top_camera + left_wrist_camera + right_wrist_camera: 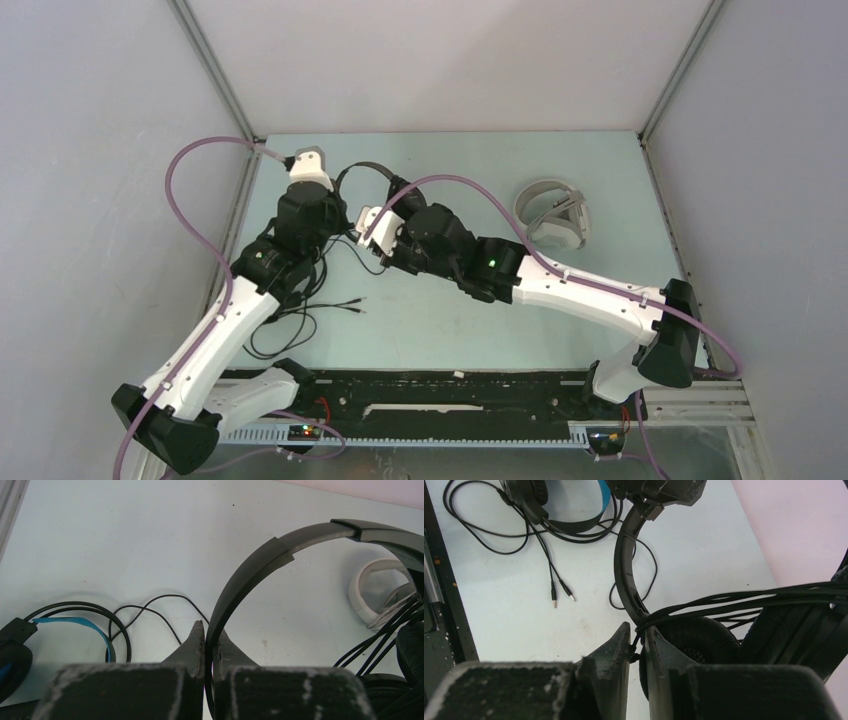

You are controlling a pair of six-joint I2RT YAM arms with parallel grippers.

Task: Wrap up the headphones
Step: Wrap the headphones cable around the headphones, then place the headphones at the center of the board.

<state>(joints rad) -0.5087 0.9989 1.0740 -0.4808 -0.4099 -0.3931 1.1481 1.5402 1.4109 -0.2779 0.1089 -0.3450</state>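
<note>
A pale green tabletop [450,330] carries everything, walled by grey panels [100,150]. The left arm [235,325] reaches up the table's left side and the right arm [590,290] stretches across from the right, so both wrists meet near the far middle. Between them hangs the slim black headset [260,560], lifted off the surface, its thin headband arching over the table. The bulkier black headset with blue-lined headband [574,525] lies flat at the left, partly under the left arm, and the white headset [553,215] rests on its own at the far right, well apart from the others. The left gripper [206,630] is clamped on the slim headband, fingers pressed against the band. The right gripper [636,632] sits just beside a round black earpad [704,635]; a narrow slit shows between its jaws with black cable strands [749,597] running through, and whether they pinch the cable cannot be told. A loose thin cable [484,537] trails from the bulky headset, ending in two small plugs [555,600].
</note>
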